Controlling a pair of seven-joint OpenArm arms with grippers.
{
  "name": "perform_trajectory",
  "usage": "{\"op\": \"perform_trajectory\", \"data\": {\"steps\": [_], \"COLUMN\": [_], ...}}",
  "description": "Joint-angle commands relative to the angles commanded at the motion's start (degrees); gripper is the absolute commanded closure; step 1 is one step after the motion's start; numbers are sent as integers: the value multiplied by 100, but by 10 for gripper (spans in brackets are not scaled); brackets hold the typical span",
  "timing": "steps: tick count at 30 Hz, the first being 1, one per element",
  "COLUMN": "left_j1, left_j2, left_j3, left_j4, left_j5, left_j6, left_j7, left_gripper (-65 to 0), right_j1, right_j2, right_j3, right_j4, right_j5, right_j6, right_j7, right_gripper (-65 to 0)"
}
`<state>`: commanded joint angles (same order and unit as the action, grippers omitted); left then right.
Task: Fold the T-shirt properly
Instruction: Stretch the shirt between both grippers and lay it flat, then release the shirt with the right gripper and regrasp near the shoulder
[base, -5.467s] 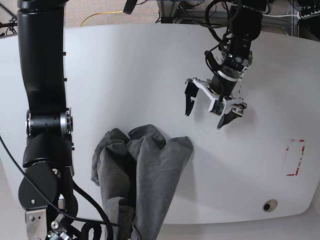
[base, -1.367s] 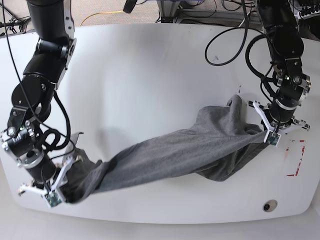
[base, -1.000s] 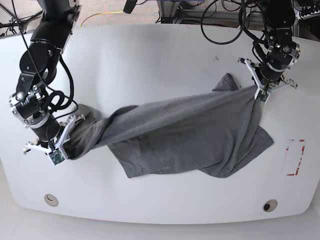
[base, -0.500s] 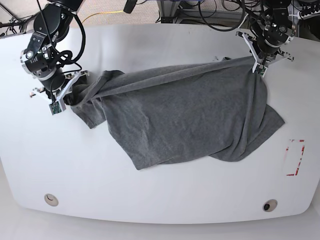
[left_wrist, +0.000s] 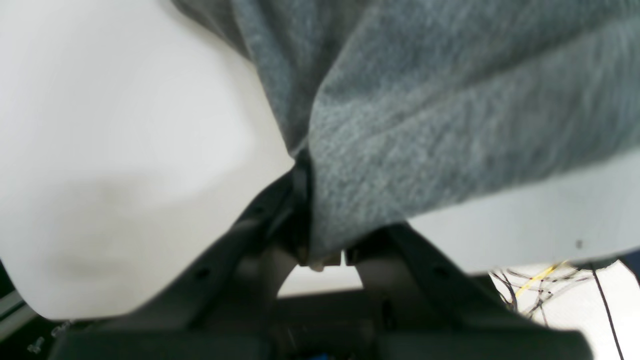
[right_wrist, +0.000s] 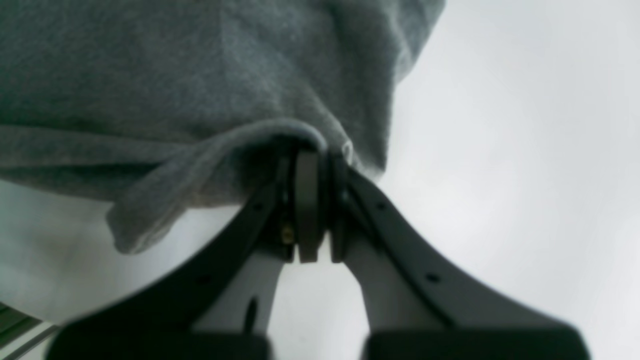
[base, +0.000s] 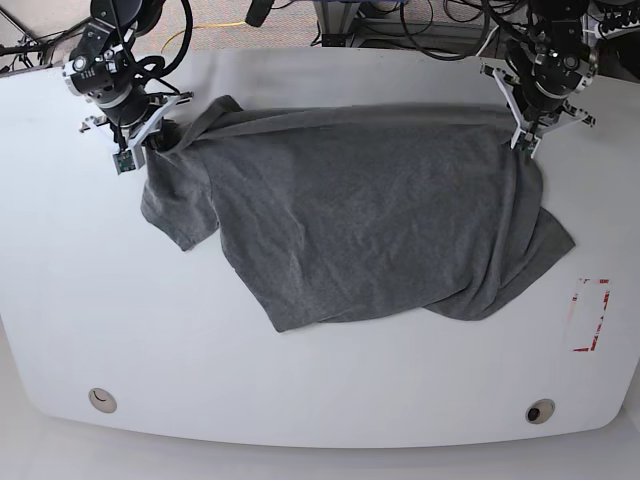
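The heather-grey T-shirt lies spread across the far half of the white table, stretched between both arms. One sleeve hangs at the left; the near edge is bunched and slanted. My left gripper at the far right is shut on the shirt's far right edge, with grey fabric pinched between its black fingers. My right gripper at the far left is shut on a rolled hem of the shirt, clamped between its fingers.
A red-marked rectangle is on the table at the right. A small round fitting sits near the front right edge and another near the front left. Cables lie behind the table's far edge.
Both grippers carried the shirt from a crumpled heap at the near edge toward the far edge and apart. In the last half second my right gripper moved slightly further back, pulling the top edge straighter.
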<state>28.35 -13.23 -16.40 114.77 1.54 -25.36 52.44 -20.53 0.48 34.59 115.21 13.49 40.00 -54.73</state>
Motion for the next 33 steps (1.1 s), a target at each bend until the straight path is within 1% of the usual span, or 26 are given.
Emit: {"op": "perform_trajectory", "data": {"steps": [2,5,9,12,13,14,16,17,19,21,22,25,27,29,33], "left_j1": [0,18,0,0,0,0,0,-9,-18,-18,-18,-88,-123,-132,-141], "left_j2": [-18,-18,-26,-26,-26,-26,-18,-18,-18,-18,-18,-18,-18,-18,-18], "left_j3": [0,0,-18,-18,-18,-18,-18,-18,-26,-26,-26,-26,-35,-35,-35], "left_j4": [0,0,0,0,0,0,0,0,0,0,0,0,0,0,0], "left_j5": [0,0,0,0,0,0,0,-9,-9,-9,-9,-9,-9,-9,-9], "left_j6": [0,0,0,0,0,0,0,0,0,0,0,0,0,0,0], "left_j7": [0,0,0,0,0,0,0,0,0,0,0,0,0,0,0], "left_gripper": [-6,-6,-6,-8,-21,-54,-126,-185,-269,-308,-314,-304,-304,-304,-304], "right_j1": [-132,-281,-589,-774,-870,-976,-1064,-1081,-1090,-1090,-1055,-765,-457,-202,246], "right_j2": [-88,-281,-316,-299,-290,-281,-229,-132,-70,-62,-62,-53,18,44,53], "right_j3": [114,607,791,949,1029,1134,1284,1389,1591,1846,2048,2268,2374,2391,2382], "right_j4": [0,-26,-18,-18,-18,-26,-26,-35,-53,-105,-158,-281,-290,-387,-809], "right_j5": [9,325,747,1301,1547,1890,2382,2734,3297,3736,4018,4273,4264,4264,4255], "right_j6": [0,0,0,0,0,0,0,0,0,0,0,0,0,0,0], "right_j7": [0,0,-9,-53,-88,-193,-413,-607,-1011,-1319,-1512,-1873,-2145,-2286,-2356], "right_gripper": [-160,-279,-363,-409,-420,-428,-434,-434,-433,-433,-433,-431,-431,-431,-434]}}
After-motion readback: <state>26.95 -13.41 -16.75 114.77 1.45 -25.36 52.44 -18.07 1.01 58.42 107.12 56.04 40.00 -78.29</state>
